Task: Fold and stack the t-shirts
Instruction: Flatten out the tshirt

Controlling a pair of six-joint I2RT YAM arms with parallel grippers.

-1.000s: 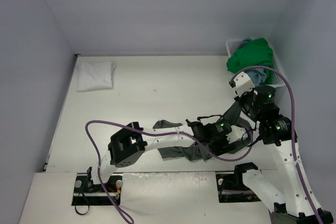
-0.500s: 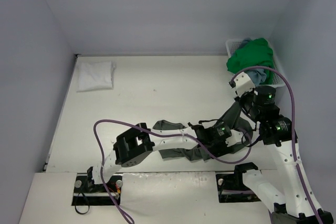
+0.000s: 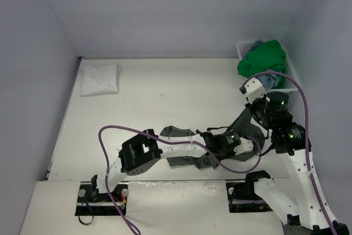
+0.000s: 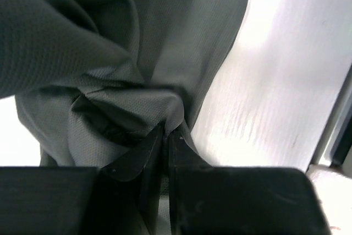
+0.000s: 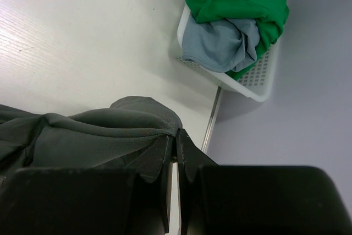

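Together, the left hand [image 4: 166, 130] and right hand [image 5: 175, 134] each pinch shut on the dark olive-grey t-shirt [image 4: 82, 42]

The white slatted basket [image 3: 242, 48] sits in the far right corner of the counter [image 3: 165, 97]. Heaped over it is the bright green shirt [image 3: 263, 59], with the dusty light blue shirt [image 3: 270, 81] peeping out on the basket's near side. Well to the basket's left, by the opposite wall, lies the white shirt [image 3: 99, 78] (folded into a neat pad). Nearer than the basket and somewhat to its left, the dark olive-grey shirt [image 3: 175, 132] lies rumpled under the left arm [image 3: 176, 147]. That arm reaches across it towards the right arm [image 3: 300, 163], which stands just in front of the basket.
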